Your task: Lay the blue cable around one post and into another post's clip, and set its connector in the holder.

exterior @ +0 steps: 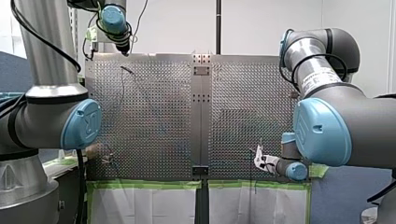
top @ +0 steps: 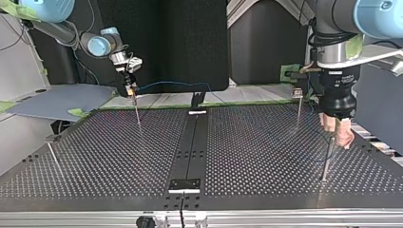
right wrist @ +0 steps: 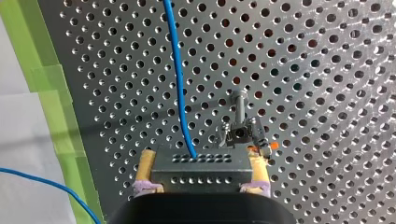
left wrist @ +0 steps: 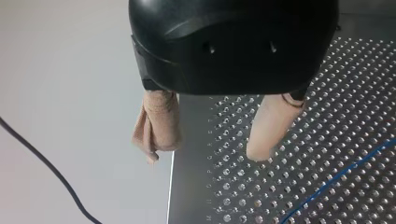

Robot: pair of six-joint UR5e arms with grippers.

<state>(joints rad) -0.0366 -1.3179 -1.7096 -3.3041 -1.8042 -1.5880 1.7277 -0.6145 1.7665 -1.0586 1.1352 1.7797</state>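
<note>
My right end effector clamps the perforated metal connector, upper left in the top view, with the blue cable running off it. My left end effector gapes, empty. Connector not yet seated; routing probably undone, the cable's path is too faint to trace. The right wrist view shows the clip post just ahead.

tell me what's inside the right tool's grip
A grey perforated block sits between the right tool's yellow pads, the blue cable running out of it. The block's rear part is covered by the tool's black body.
</note>
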